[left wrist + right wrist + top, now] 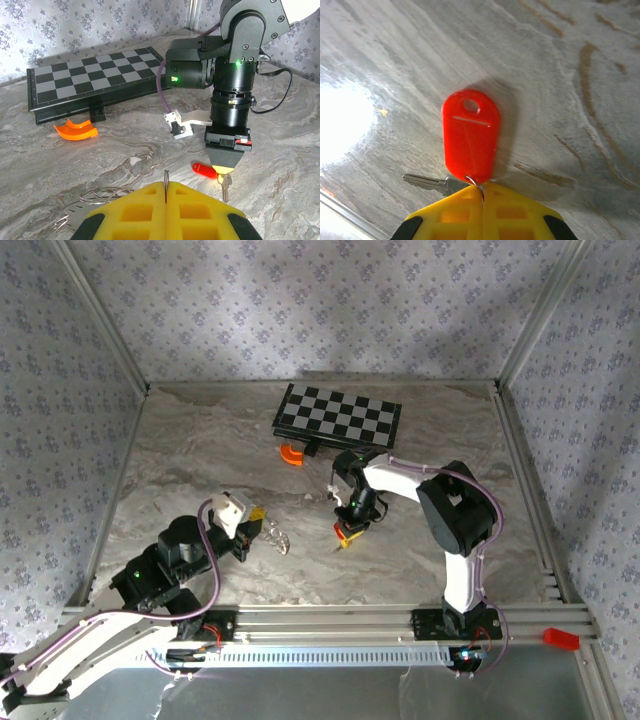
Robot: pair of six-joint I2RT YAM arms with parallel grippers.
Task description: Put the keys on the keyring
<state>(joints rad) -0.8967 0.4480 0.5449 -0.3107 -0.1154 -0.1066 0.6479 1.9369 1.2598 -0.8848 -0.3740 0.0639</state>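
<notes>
Toward the near left of the table, the left end effector has its yellow pads pressed together on the thin edge of the keyring. A bunch of silver rings and metal pieces hangs just below it. Farther back, an orange curved piece lies just in front of the chessboard at the far edge. Near the middle of the table, the right end effector points straight down, its pads touching and clamped on a small wire loop. The loop carries a red tag and a single silver key, both flat on the table.
</notes>
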